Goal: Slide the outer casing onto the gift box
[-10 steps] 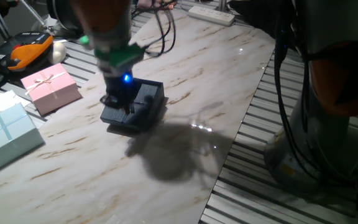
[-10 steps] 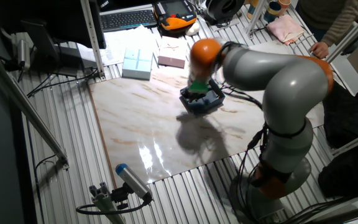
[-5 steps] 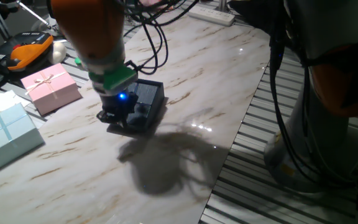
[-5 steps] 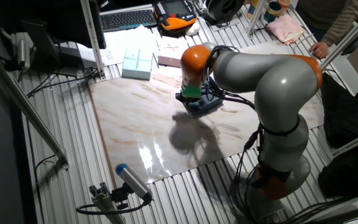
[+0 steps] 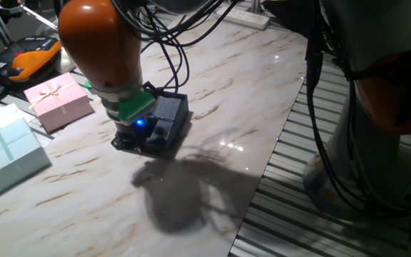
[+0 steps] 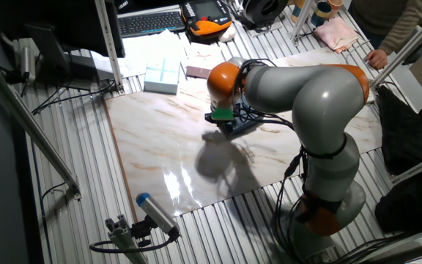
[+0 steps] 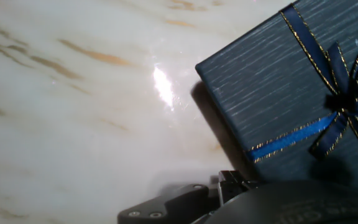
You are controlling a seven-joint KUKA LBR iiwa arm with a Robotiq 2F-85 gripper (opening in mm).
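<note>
Evidently the work is unfinished. The gift box point(image 7: 291, 99), navy with its ribbon cross and bow, lies flat on the marble-patterned table point(image 5: 220, 78), its top uncovered in the hand view. The gripper point(image 5: 138, 128) hangs low over the box's near-left edge; whether the jaws are wide, narrow or holding something cannot be told. A dark block beneath the hand point(image 5: 159, 121) may include the outer casing, but casing and box cannot be separated there. By my judgement the sleeving remains to be done. To the far left sit a pink box point(image 5: 57, 100) and a pale blue box point(image 5: 9, 153). Ribbed metal flooring point(image 6: 72, 169) surrounds the table.
</note>
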